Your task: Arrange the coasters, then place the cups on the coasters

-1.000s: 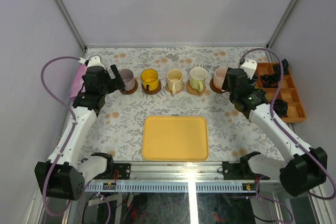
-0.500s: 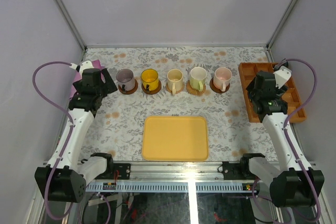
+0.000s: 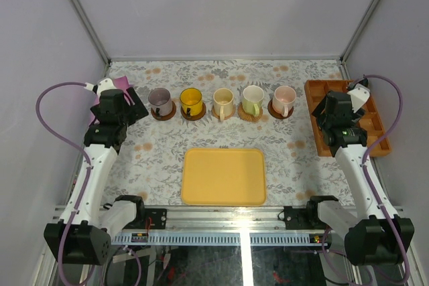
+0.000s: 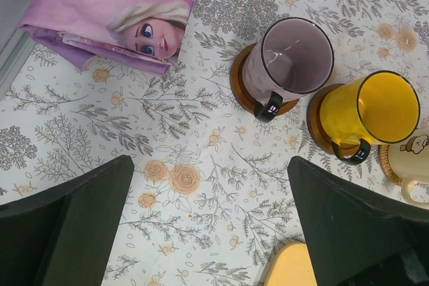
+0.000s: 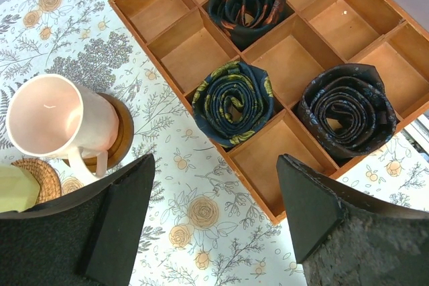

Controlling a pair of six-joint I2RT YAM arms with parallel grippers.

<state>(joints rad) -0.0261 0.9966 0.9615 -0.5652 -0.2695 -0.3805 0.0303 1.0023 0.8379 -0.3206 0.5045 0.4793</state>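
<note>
Five cups stand in a row at the back, each on a coaster: purple (image 3: 159, 100), yellow (image 3: 190, 100), cream (image 3: 223, 102), pale green (image 3: 253, 99), pink (image 3: 284, 97). The purple cup (image 4: 288, 61) and yellow cup (image 4: 375, 112) sit on dark brown coasters (image 4: 241, 92), and the pink cup (image 5: 50, 115) does too (image 5: 122, 128). A tan woven coaster (image 5: 33, 169) lies under the green cup. My left gripper (image 3: 137, 106) (image 4: 209, 165) hangs open, left of the purple cup. My right gripper (image 3: 323, 126) (image 5: 216, 162) hangs open over the left side of the divided tray.
A yellow rectangular tray (image 3: 224, 176) lies front centre. An orange divided tray (image 3: 315, 118) (image 5: 191, 58) at the right edge holds dark rolled cloths (image 5: 233, 102). A pink printed package (image 4: 114, 11) lies at the back left corner.
My right arm has swung right, away from the pink cup, to the divided tray's edge. My left arm has drawn back left from the purple cup.
</note>
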